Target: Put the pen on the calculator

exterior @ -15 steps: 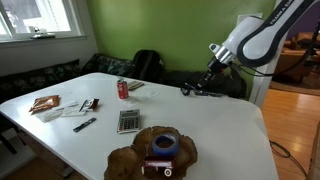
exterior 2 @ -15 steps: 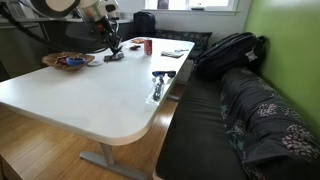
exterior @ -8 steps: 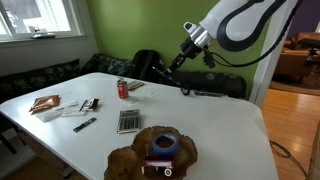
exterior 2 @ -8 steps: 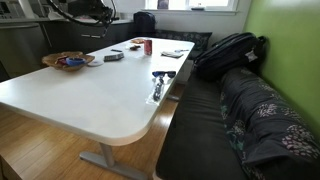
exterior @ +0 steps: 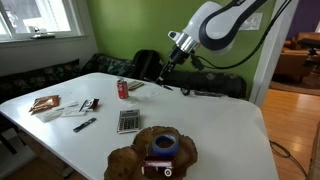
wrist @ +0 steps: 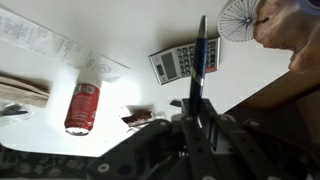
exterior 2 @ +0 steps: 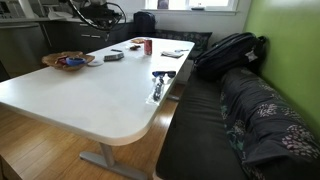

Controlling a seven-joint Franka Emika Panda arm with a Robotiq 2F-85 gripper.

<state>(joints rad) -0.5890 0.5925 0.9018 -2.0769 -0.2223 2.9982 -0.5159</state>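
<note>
We see the jaws clamped on the pen (wrist: 198,55), which runs up the middle of the wrist view, its upper part crossing in front of the calculator (wrist: 170,63) that lies on the white surface (wrist: 150,25) below. In an exterior view the arm (exterior: 225,20) hangs in the upper right of the frame, well apart from the calculator (exterior: 128,121) at lower centre. A red can (wrist: 82,107) sits at the left of the wrist view.

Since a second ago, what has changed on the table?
In an exterior view the claw rose and swung toward the window, shut on the pen. No grasp or release is visible. The calculator, can and bowl are unmoved.
</note>
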